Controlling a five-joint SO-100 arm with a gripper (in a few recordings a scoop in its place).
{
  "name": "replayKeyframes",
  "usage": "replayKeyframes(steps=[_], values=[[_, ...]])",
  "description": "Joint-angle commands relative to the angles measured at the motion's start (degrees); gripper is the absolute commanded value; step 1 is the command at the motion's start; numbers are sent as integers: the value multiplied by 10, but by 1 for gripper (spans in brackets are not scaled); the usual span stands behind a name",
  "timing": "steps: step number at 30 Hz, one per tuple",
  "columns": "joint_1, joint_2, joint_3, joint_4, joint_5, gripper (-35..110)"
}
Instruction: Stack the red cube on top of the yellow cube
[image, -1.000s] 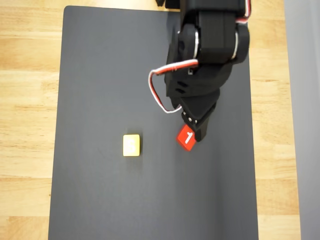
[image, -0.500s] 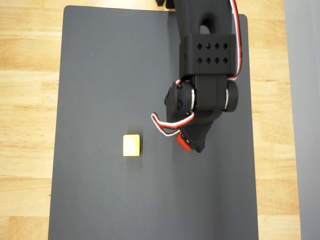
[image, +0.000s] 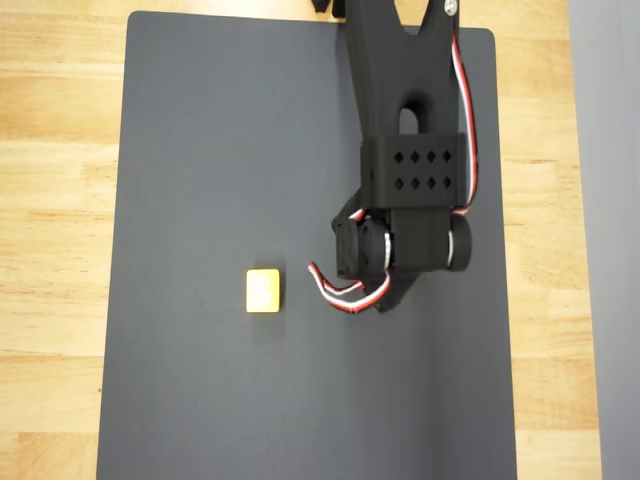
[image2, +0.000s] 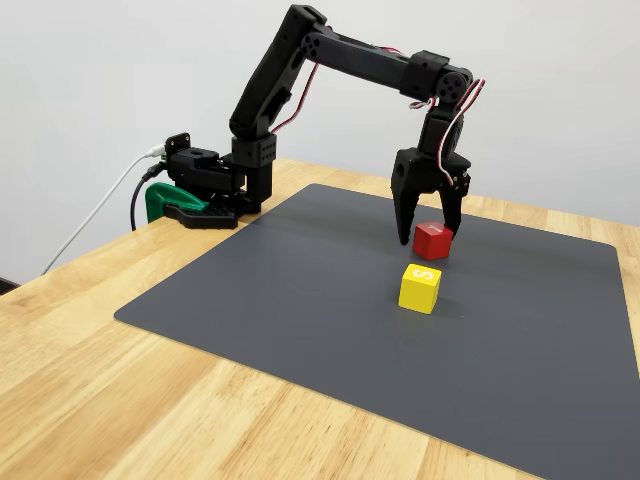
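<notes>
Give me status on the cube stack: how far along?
Done: the gripper has reached the red cube, fingers spread on either side of it. In hand: the grasp itself; the red cube sits on the dark mat, not lifted. Left: close, lift, carry to the yellow cube and place on top.

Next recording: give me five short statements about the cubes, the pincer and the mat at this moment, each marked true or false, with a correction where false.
1. The red cube is stacked on the yellow cube. False: both sit on the dark mat, apart from each other.
2. The pincer stands over the red cube, fingers pointing down. True.
3. In the overhead view the yellow cube lies left of the arm. True.
4. The yellow cube is off the mat, on the wooden table. False: it sits on the mat.
5. The pincer is clamped on the yellow cube. False: its fingers straddle the red cube.
</notes>
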Motion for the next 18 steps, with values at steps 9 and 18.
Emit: replayKeyframes(steps=[9,18], values=[[1,9,-32,-1,49,2],[-9,67,-27,25,71,0]])
